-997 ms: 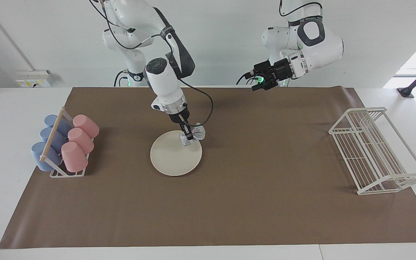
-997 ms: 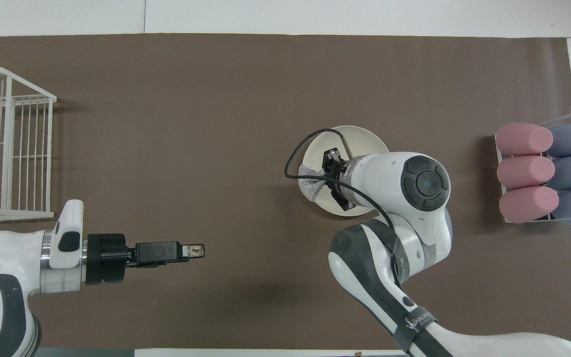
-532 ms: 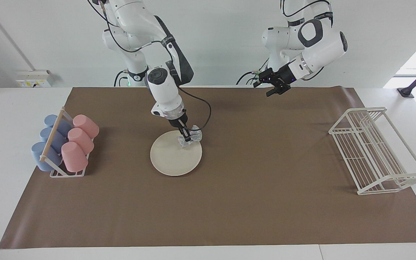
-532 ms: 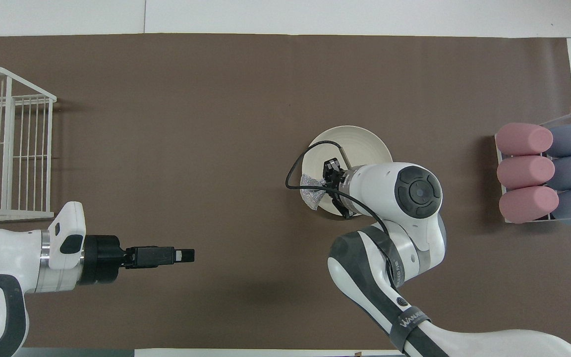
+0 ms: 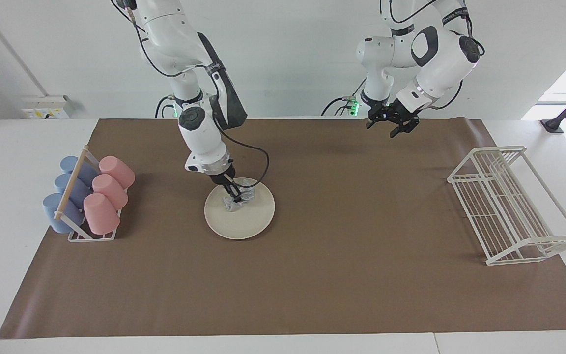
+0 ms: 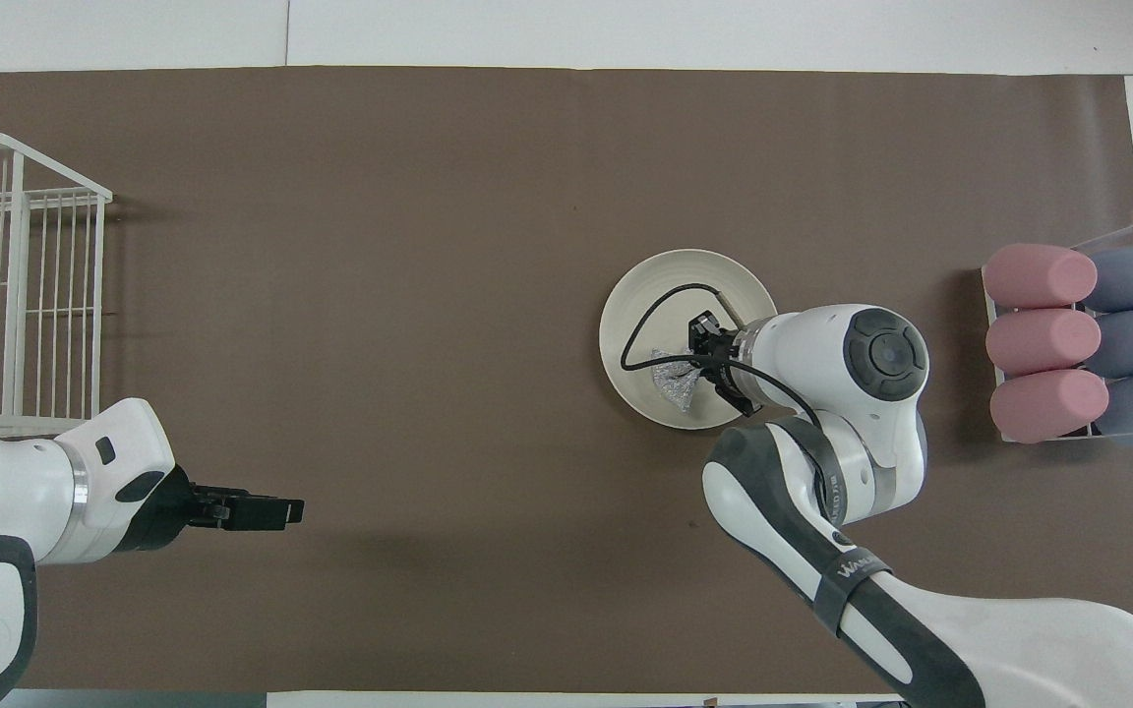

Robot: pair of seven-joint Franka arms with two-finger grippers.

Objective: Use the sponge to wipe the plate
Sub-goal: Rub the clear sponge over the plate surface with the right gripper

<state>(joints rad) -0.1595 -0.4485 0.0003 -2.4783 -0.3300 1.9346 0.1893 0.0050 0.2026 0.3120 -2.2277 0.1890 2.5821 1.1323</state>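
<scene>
The cream-white plate (image 5: 246,223) (image 6: 685,278) lies flat on the brown mat, toward the right arm's end of the table. The silvery, wrinkled sponge (image 5: 243,198) (image 6: 675,385) rests on the plate's inner surface, in the half nearer to the robots. My right gripper (image 5: 236,197) (image 6: 696,366) points down at the plate and is shut on the sponge, pressing it to the dish. Its black cable loops over the plate. My left gripper (image 5: 395,129) (image 6: 276,511) hangs open and holds nothing, above the mat's edge close to its own base, well away from the plate.
A rack of pink and blue cups (image 5: 89,196) (image 6: 1078,344) lying on their sides stands at the right arm's end. A white wire rack (image 5: 511,204) (image 6: 16,295) stands at the left arm's end. The brown mat (image 5: 361,275) covers most of the table.
My right gripper dragged the sponge from the plate's rim inward onto the plate, toward the right arm's end. My left arm drew back toward its base and its gripper turned downward.
</scene>
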